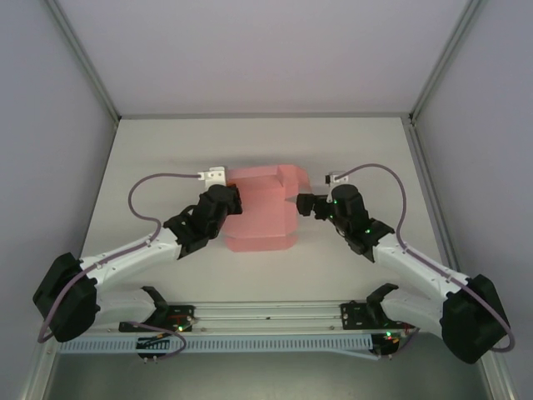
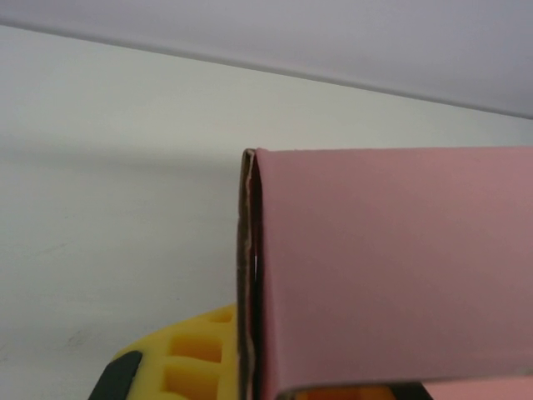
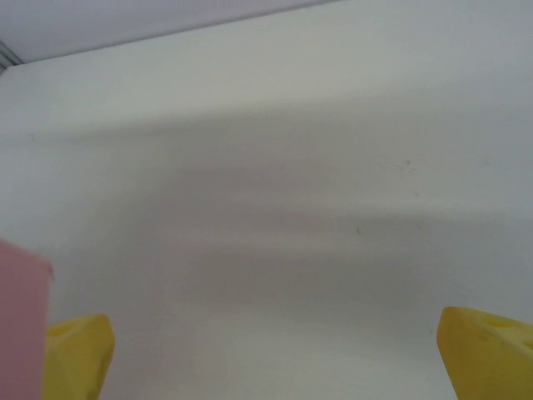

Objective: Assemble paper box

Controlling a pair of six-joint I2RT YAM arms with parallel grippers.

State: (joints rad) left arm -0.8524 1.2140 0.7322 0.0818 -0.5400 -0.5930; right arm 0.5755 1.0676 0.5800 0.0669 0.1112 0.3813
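Closest to the lens, yellow finger pads (image 2: 193,357) of the left hand (image 1: 226,202), clamped shut on the left fold of the paper box (image 1: 262,212). Two pink card layers visible at that fold, barely parted, so looks like a doubled wall of a partly folded open tray. Sits mid-tabletop (image 1: 166,150) between the two hands, broad face up toward the overhead camera. Whether resting on the surface or lifted slightly at the held side, cannot tell.

Right hand (image 1: 301,202) spread wide and gripping nothing, fingertips at the box's right edge. From its wrist camera, a pink sliver just outside one finger, bare tabletop between the two.

Likely step: folding the box's right side wall up and in. For a clean result, hold the left fold firm without crushing it. Bring the right hand onto the opposite edge with card between the fingers, not beside them. Close on the fold only, then fold the right wall gently up and in while the left hand holds the box steady. Avoid twisting; easy to crease, such thin card.

Orientation: nearly as wide as deep from above, long axis hard to call, perhaps running near to far. Stepped flap (image 1: 293,177) at the far right corner, rounded corners on the near side.
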